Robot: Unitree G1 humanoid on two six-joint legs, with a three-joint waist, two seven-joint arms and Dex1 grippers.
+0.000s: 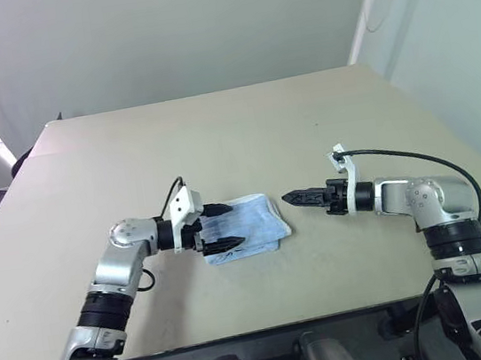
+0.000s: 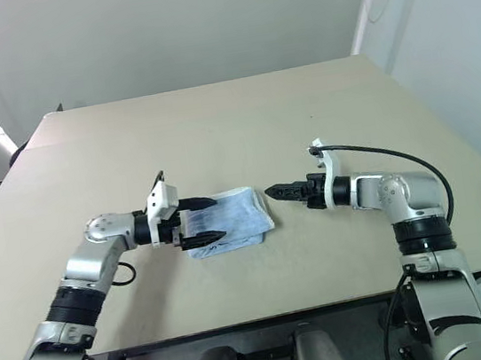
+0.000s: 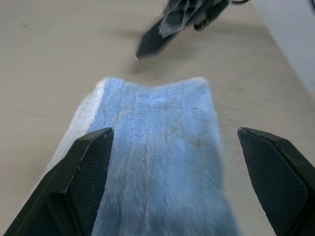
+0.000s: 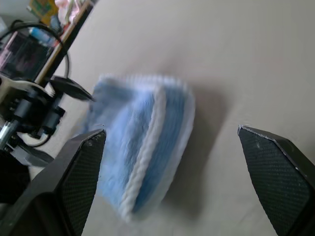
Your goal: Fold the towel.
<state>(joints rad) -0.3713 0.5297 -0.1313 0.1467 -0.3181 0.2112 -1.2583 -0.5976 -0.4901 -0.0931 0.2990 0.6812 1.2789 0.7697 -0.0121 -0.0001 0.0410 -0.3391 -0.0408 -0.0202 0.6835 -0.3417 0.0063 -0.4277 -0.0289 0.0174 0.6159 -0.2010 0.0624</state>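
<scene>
You have the towel [image 1: 249, 225] lying folded into a small, thick rectangle near the front middle of the table [image 1: 217, 138], between your two arms. No brand, label or writing can be read anywhere on it; the right wrist view gives you only a whitish stitched border running across the blue pile, and that picture is smeared, so the finer stitching is hard to make out.

Your left gripper [image 1: 220, 227] sits at the towel's left end with its two black fingers spread apart, one over the far edge and one over the near edge. Whether either fingertip touches the cloth cannot be told. In the left wrist view the towel runs out of the frame at the near end, so that end is cut off.

Your right gripper [image 1: 293, 198] hangs just beside the towel's right end, pointing at it, jaws wide apart in its own wrist view and holding nothing.
</scene>
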